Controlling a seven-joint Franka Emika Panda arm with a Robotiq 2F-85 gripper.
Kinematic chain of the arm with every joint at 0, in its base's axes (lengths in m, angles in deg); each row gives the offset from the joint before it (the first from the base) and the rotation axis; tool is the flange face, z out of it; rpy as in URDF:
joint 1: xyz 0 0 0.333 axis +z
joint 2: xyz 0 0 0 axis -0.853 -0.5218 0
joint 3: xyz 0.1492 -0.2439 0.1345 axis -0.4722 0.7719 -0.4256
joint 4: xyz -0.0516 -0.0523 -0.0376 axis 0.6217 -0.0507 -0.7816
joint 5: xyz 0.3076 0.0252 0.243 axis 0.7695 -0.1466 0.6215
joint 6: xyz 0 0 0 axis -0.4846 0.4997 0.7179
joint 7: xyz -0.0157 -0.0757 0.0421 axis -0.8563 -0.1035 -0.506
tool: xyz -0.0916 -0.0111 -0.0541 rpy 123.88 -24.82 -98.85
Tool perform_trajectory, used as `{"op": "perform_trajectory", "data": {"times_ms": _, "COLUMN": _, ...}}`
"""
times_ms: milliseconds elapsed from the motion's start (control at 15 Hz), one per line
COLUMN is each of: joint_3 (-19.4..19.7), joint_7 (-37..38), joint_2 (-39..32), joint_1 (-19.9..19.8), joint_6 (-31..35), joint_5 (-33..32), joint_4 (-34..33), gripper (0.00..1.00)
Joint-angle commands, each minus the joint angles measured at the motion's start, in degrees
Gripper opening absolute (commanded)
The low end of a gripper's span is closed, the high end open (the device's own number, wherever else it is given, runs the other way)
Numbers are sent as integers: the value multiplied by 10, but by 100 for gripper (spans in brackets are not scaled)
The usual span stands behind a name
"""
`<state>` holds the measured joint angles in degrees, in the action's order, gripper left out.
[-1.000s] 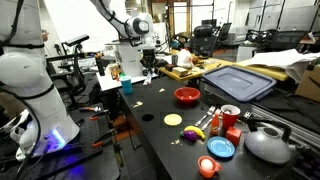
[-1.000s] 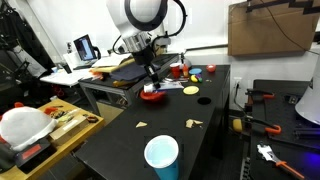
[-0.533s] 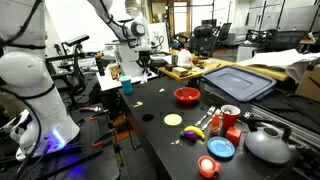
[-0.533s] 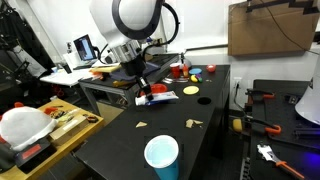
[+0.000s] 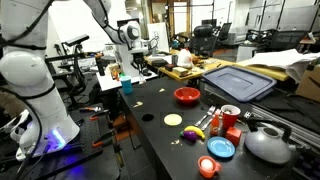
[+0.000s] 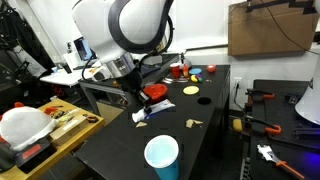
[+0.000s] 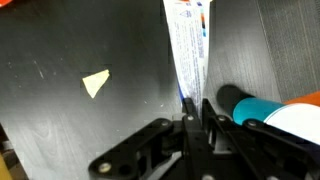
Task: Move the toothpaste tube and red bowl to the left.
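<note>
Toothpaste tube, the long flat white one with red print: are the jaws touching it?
Touching. The wrist view shows the gripper clamped on one end of the white toothpaste tube, no gap.

Toothpaste tube (image 6: 141, 116) carried away from red bowl (image 6: 157, 92).

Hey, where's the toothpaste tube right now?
The toothpaste tube is pinched in the end effector, centre of the wrist view, over the black table near the red bowl.

Print on the toothpaste tube (image 7: 188, 45) is too blurred to read.
</note>
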<state>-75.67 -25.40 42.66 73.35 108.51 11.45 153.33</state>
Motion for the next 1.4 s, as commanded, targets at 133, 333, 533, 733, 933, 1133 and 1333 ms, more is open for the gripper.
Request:
{"op": "perform_trajectory", "data": {"times_ms": 133, "joint_3": -19, "joint_7": -78, "joint_2": -22, "joint_1": 13, "joint_6": 26, "joint_5": -35, "joint_4": -6, "gripper": 3}}
{"op": "perform_trajectory", "data": {"times_ms": 333, "joint_3": -23, "joint_7": -108, "joint_2": -29, "joint_1": 15, "joint_6": 56, "joint_5": -42, "joint_4": -4, "gripper": 3}}
{"op": "perform_trajectory", "data": {"times_ms": 533, "joint_3": -28, "joint_7": -133, "joint_2": -32, "joint_1": 13, "joint_6": 91, "joint_5": -34, "joint_4": -2, "gripper": 3}}
{"op": "perform_trajectory", "data": {"times_ms": 733, "joint_3": -27, "joint_7": -148, "joint_2": -29, "joint_1": 14, "joint_6": 126, "joint_5": -36, "joint_4": 6, "gripper": 3}}
{"op": "perform_trajectory", "data": {"times_ms": 933, "joint_3": -32, "joint_7": -157, "joint_2": -25, "joint_1": 15, "joint_6": 157, "joint_5": -32, "joint_4": 18, "gripper": 3}}
{"op": "perform_trajectory", "data": {"times_ms": 1133, "joint_3": -37, "joint_7": -157, "joint_2": -20, "joint_1": 18, "joint_6": 188, "joint_5": -36, "joint_4": 33, "gripper": 27}}
{"op": "perform_trajectory", "data": {"times_ms": 1333, "joint_3": -39, "joint_7": -158, "joint_2": -16, "joint_1": 17, "joint_6": 205, "joint_5": -32, "joint_4": 40, "gripper": 50}}
